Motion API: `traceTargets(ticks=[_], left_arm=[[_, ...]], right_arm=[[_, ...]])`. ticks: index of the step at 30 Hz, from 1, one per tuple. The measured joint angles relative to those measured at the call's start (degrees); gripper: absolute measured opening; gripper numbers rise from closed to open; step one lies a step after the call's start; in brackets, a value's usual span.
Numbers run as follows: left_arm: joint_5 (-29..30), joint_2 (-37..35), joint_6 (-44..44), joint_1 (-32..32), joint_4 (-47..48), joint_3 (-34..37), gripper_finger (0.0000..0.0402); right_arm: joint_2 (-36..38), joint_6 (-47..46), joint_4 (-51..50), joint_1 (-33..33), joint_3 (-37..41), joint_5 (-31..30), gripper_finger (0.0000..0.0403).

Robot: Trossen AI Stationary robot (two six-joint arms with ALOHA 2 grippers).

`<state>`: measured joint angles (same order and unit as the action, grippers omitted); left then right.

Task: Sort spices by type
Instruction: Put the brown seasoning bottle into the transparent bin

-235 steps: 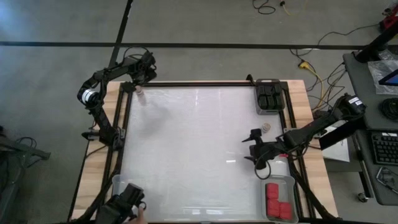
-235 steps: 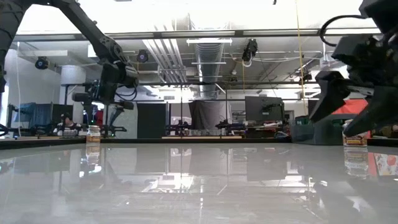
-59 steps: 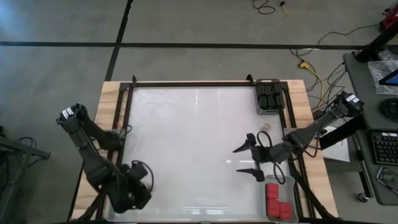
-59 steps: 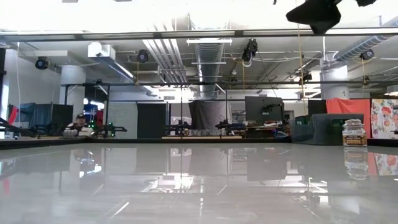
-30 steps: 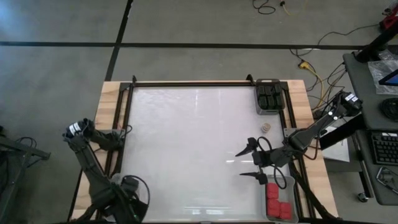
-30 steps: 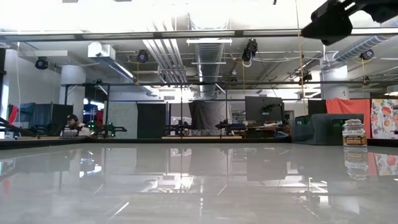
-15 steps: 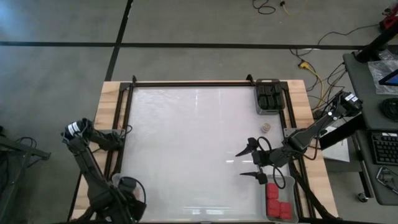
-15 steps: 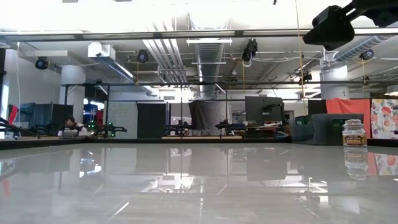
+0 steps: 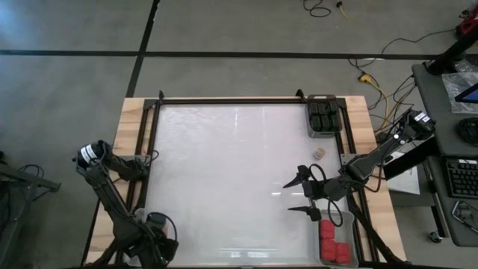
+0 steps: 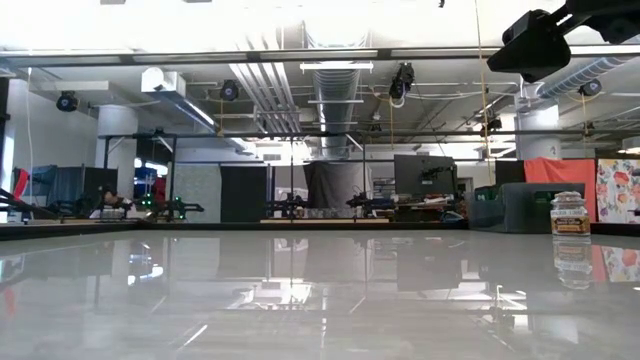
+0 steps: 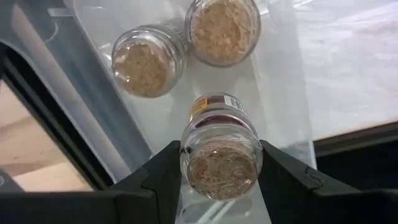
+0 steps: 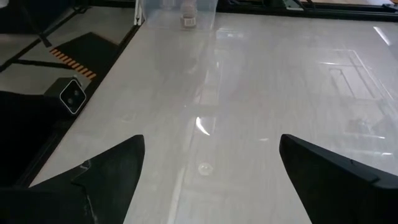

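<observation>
My left gripper (image 9: 155, 235) stands at the table's near left corner, pointing down over a clear bin (image 11: 283, 93), shut on a round cork-lidded spice jar (image 11: 219, 163). Two more cork-lidded jars (image 11: 143, 62) (image 11: 222, 26) stand upright on the bin's floor beyond it. One tan-lidded jar (image 9: 320, 152) stands alone on the white table toward the right and also shows in the low view as the jar (image 10: 570, 214). My right gripper (image 9: 297, 196) hovers near it, open and empty; its fingers spread wide in the right wrist view (image 12: 211, 168). My left gripper pinches the jar's glass wall just under the cork lid (image 11: 186, 163) between its two fingers (image 11: 163, 177), one on each side. The fingers come from above, pointing down. The jar stays upright, lid up, over the bin; whether its base touches the bin floor is hidden.
A dark bin with black things (image 9: 323, 116) sits at the far right corner. Another bin with red-topped jars (image 9: 331, 240) sits at the near right corner. A black frame (image 9: 153, 149) runs round the white table top (image 9: 231, 172).
My left gripper has moved toward the bin at the near left corner, now shut on the cork-lidded jar, which stays upright.
</observation>
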<state>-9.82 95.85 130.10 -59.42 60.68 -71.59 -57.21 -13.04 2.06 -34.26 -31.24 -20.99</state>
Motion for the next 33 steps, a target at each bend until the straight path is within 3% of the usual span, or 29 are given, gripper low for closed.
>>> traceTargets(ticks=[12, 33], left_arm=[[0.41, -0.04, 0.76, 0.07, -9.13, 6.68, 0.0162], [3.67, -0.07, -2.11, 0.11, -8.79, 6.84, 0.0198]], right_arm=[[0.00, -0.04, -0.02, 0.00, 0.02, 0.01, 0.0365], [0.00, -0.11, -0.04, 0.00, 0.24, 0.02, 0.0365]])
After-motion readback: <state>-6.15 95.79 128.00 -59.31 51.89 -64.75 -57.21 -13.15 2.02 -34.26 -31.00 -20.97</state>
